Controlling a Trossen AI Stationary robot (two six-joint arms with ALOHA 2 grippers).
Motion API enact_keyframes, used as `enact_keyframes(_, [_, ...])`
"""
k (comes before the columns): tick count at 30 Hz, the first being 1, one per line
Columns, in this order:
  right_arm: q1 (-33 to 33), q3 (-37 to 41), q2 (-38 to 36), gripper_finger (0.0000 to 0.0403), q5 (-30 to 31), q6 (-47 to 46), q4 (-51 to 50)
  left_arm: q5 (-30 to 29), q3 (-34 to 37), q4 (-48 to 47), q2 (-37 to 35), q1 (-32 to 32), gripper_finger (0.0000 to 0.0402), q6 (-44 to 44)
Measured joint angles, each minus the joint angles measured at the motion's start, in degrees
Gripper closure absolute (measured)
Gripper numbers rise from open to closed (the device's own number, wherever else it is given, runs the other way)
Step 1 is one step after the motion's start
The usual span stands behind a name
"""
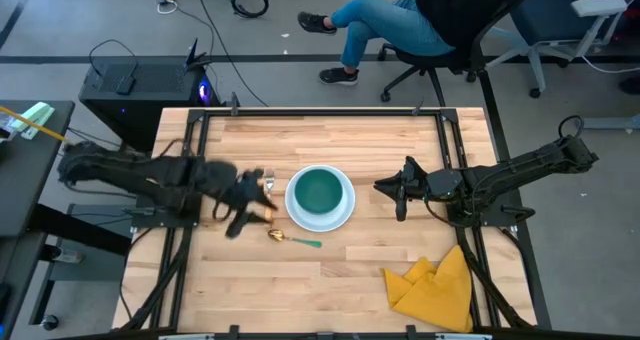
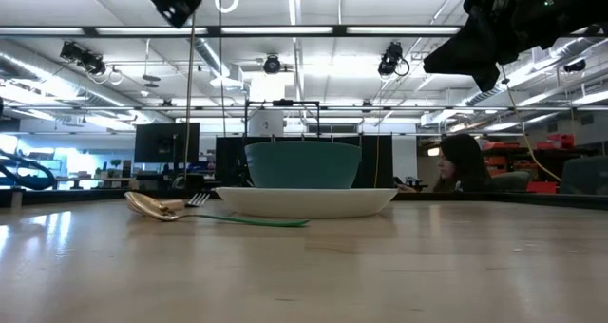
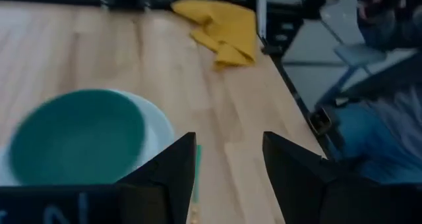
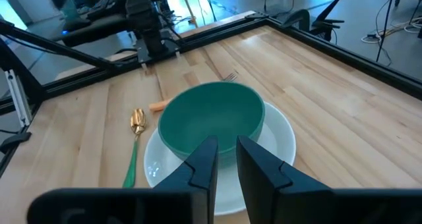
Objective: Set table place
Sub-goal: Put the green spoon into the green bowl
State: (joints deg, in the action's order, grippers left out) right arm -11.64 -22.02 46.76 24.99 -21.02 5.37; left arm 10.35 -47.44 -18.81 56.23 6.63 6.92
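The white plate (image 1: 343, 215) lies on the table (image 1: 330, 280) with the teal bowl (image 1: 320, 193) standing in it. The fork lies left of the plate, its tines (image 1: 268, 180) toward the far edge and its orange handle (image 1: 262, 217) toward the near edge. The gold spoon (image 1: 278, 236) with its teal handle (image 1: 308, 243) lies near-left of the plate. My left gripper (image 1: 245, 195) hangs open over the fork, high above the table. My right gripper (image 1: 397, 192) hovers right of the plate with only a narrow gap between its fingers (image 4: 227, 161), and it is empty.
A crumpled yellow cloth (image 1: 435, 285) lies at the near right of the table. Black frame rails (image 1: 455, 150) run along the table's sides. A person sits on a chair (image 1: 440, 30) beyond the far edge.
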Motion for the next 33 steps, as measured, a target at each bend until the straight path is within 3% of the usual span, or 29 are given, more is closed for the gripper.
enact_keyframes(4, [0.0,0.0,0.0,0.0339,-0.2,0.0,-0.12,5.93,0.01,-1.29,-0.07,-9.4,0.0216,-1.57])
enact_keyframes(10, [0.0,0.0,0.0,0.0339,-0.68,-0.02,-0.22,6.24,0.07,-6.98,-0.08,-16.84,0.0218,0.08])
enact_keyframes(22, [-0.07,-0.02,0.0,0.0339,-1.31,-0.02,-0.83,6.08,1.68,-7.85,-4.14,-15.99,0.0219,1.3])
enact_keyframes(25, [-0.13,-0.02,0.0,0.0339,-1.55,-0.02,-0.95,5.46,6.51,-6.63,-9.4,-16.4,0.0222,1.55])
enact_keyframes(29, [-0.13,-0.02,0.0,0.0339,-1.53,0.09,-1.05,6.09,14.91,1.63,-17.07,-16.07,0.0225,3.19])
enact_keyframes(33, [-0.13,-0.02,0.0,0.0339,-1.57,-0.29,-1.05,6.24,21.16,4.05,-20.31,-15.17,0.0222,3.36])
